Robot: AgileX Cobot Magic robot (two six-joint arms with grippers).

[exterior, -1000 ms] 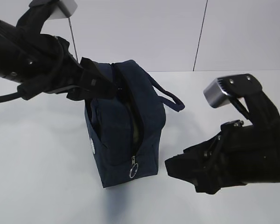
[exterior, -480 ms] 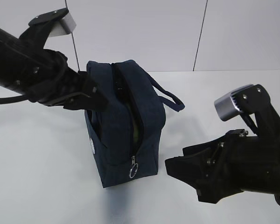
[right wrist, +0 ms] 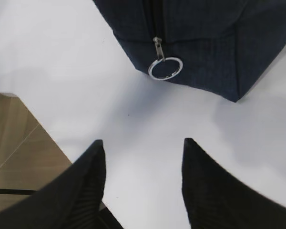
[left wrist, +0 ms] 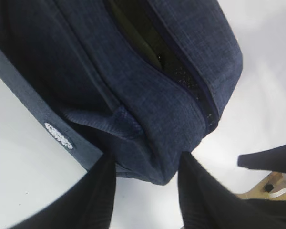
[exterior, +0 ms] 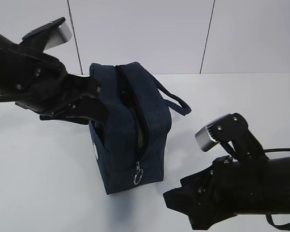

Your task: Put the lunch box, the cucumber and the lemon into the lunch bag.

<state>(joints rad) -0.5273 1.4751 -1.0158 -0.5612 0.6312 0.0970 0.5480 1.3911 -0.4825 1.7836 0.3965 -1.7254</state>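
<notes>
The lunch bag (exterior: 130, 128) stands upright mid-table, zipper parted. The left gripper (left wrist: 145, 164) straddles its upper edge, jaws apart, nothing clamped. The right gripper (right wrist: 143, 162) hovers nearby over bare table, jaws apart, empty.

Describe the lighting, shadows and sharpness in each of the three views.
Exterior view: even, soft light, a faint shadow on the table by the lunch bag, no glare. Left wrist view: bag fabric sharp, its opening dark, the near fingers soft-edged. Right wrist view: ring pull crisp, with a soft shadow under the bag.
</notes>
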